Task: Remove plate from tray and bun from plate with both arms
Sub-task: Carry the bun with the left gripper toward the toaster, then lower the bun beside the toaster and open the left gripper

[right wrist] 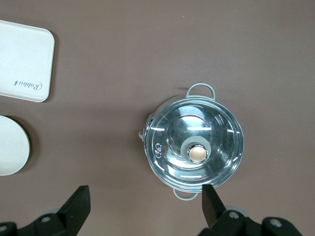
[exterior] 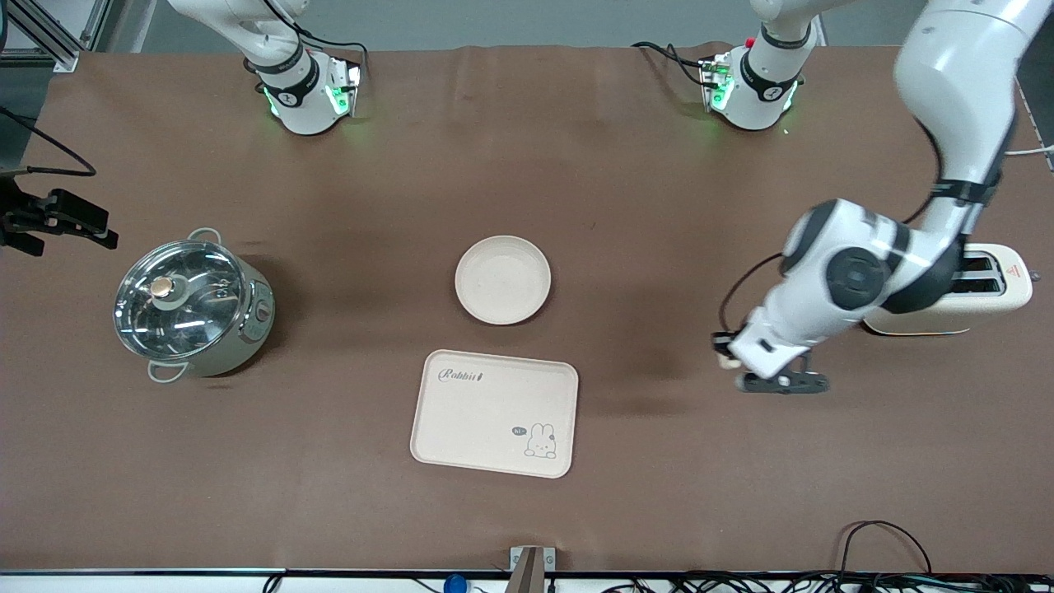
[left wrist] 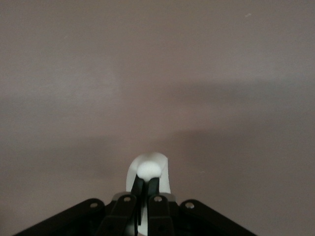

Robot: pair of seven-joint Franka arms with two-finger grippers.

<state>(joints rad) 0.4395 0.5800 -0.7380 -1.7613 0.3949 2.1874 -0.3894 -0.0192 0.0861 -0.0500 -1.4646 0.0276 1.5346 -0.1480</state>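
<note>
Right, nearest the front camera lies the tray (exterior: 494,413), bare, its rabbit print toward the left arm's end. Just farther from the camera, at its twelve o'clock and apart from it, sits the plate (exterior: 503,279), flat on the brown table (exterior: 329,494) and empty. So by the look of it the plate is already off the tray and the bun off the plate.

Out at the tray's three o'clock, toward the left arm's end, the left gripper (exterior: 778,380) hangs low over bare cloth. Its wrist view shows the fingers (left wrist: 145,194) clamped together on the bun (left wrist: 149,169), a pale rounded lump pinched at its middle. That bread looks light and soft; a firm squeeze would dent it, so a gentle hold across its widest part suits it. What remains, I'd judge, is setting it down.

At the tray's ten o'clock stands a glass-lidded pot (exterior: 194,309). The right gripper (right wrist: 145,206) hovers above it, fingers spread wide and holding nothing; that arm waits. A cream toaster (exterior: 980,296) stands beside the left arm's elbow.

The plate looks stiff and smooth; its raised rim is the place to grip.
</note>
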